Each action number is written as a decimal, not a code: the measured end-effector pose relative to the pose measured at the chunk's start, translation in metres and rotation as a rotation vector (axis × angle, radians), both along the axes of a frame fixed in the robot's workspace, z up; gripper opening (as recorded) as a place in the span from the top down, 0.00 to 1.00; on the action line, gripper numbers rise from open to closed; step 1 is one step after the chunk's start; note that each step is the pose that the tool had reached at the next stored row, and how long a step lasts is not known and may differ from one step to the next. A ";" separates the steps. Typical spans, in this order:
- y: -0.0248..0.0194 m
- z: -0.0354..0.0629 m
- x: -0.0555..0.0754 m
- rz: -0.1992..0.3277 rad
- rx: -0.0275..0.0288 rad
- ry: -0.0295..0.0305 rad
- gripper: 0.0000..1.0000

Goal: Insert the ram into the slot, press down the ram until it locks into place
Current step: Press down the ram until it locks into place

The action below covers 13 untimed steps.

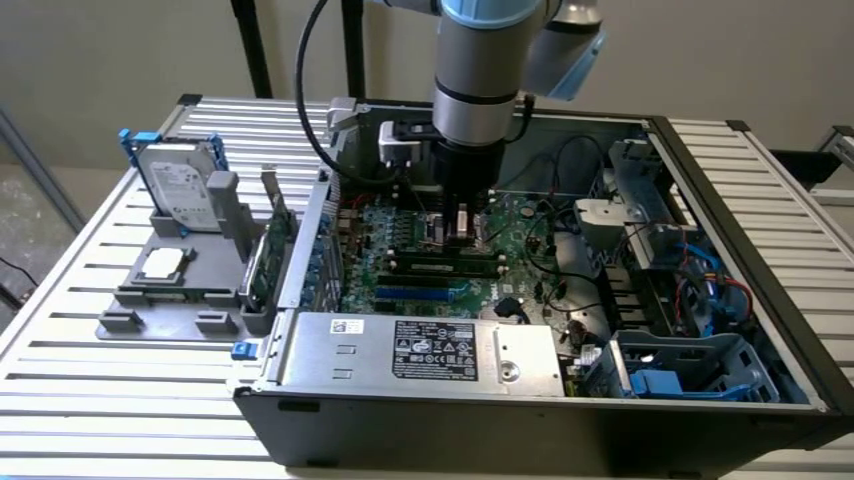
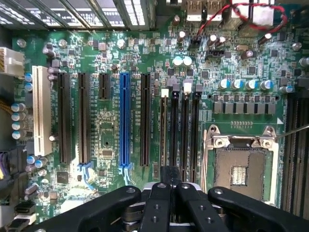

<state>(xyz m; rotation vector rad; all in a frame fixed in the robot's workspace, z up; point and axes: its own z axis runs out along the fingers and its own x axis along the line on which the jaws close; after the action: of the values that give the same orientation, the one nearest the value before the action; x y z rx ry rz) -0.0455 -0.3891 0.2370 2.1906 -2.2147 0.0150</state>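
On the slatted metal surface (image 1: 80,400), at the exterior view's left, a grey moulded fixture (image 1: 167,290) carries a metallic hard drive (image 1: 180,185). The open black steel computer case (image 1: 534,425) holds a glossy green motherboard (image 2: 106,121) and a silver power supply (image 1: 414,350). The ram (image 1: 441,265), a thin flat green stick with dark chips, lies on edge along the long black plastic slot (image 1: 505,262), its long axis running across the exterior view. The black tool (image 1: 461,235) hangs just above the motherboard, near the ram; whether it is clenched or released cannot be told.
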 end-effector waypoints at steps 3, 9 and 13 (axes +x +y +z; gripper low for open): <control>-0.0001 0.0138 0.000 0.000 -0.0004 0.0013 0.89; -0.0001 0.0239 0.001 0.000 -0.0004 0.0022 0.89; -0.0001 0.0240 0.001 0.000 -0.0006 0.0023 0.89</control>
<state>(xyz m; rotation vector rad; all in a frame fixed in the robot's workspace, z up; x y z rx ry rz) -0.0449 -0.3892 0.2610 2.1893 -2.2131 0.0132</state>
